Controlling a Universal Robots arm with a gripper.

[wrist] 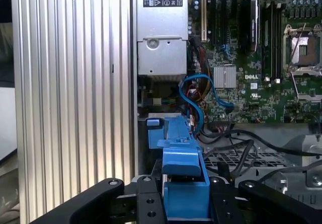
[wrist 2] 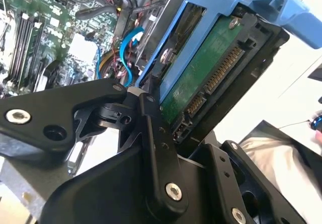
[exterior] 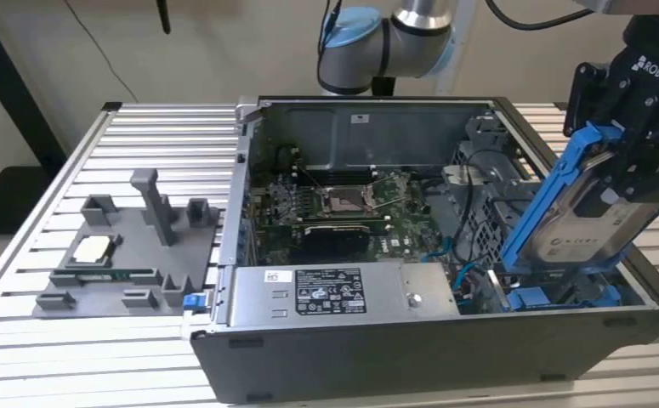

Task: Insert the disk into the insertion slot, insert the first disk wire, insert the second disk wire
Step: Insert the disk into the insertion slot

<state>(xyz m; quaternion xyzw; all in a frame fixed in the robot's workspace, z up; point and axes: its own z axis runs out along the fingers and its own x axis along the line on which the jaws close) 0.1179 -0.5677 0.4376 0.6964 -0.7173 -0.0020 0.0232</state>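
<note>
Exterior view: the gripper (exterior: 624, 174) is closed on the upper part of the disk (exterior: 573, 225), one finger on either flat side of its blue frame. The disk stands steeply tilted, upper end leaning toward the exterior view's right, lower end down inside the open computer case (exterior: 420, 348) at its right-hand side. That lower end sits at the insertion slot (exterior: 556, 297), beside the slot's blue clips; whether it has seated there cannot be told. The motherboard (exterior: 346, 204) lies across the case floor, with the grey power-supply box (exterior: 329, 293) along the near wall. The case rests on a slatted metal tabletop (exterior: 23, 331); a grey fixture tray (exterior: 125, 255) lies close beside it, toward the exterior view's left.

Second wrist view: the disk's green circuit-board face (wrist 2: 201, 68) and edge connector, with a black finger (wrist 2: 156, 133) pressed against the frame.

First wrist view: the frame's blue edge (wrist: 183, 183) clamped in the gripper (wrist: 186, 206), above loose blue cables (wrist: 201, 90).
</note>
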